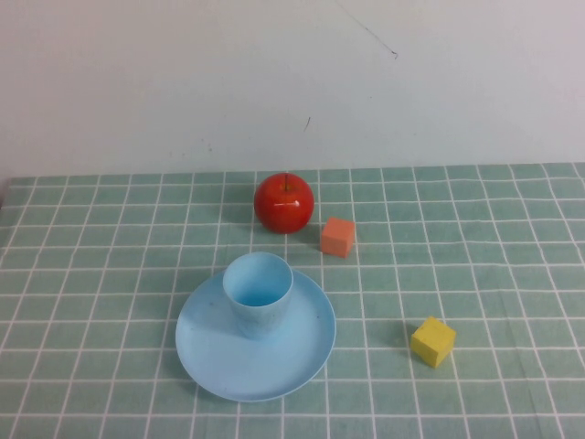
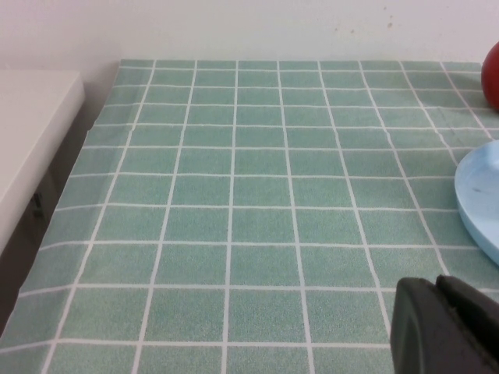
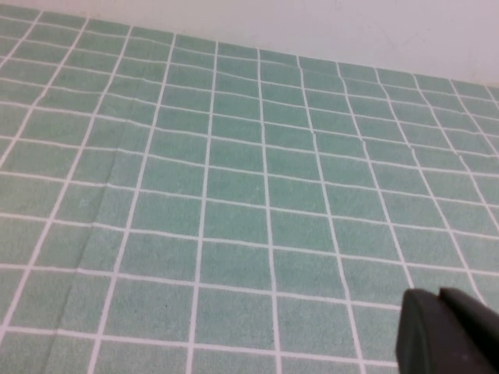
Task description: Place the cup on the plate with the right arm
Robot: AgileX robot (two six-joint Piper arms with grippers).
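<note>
Right claw [image 3: 448, 335] closed, empty, parked over bare bench [image 3: 234, 195]; left claw [image 2: 444, 327] likewise closed near plate [image 1: 210, 352]. Cup [image 1: 259, 293] upright on plate, task seemingly done. Best practice: hold clear, avoid nudging cup.

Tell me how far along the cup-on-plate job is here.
Done: the small light blue plastic cup stands upright on the round light blue plate. In hand: nothing; the right gripper is shut over bare cloth, the left gripper parked beside the plate. Left: nothing visible.
</note>
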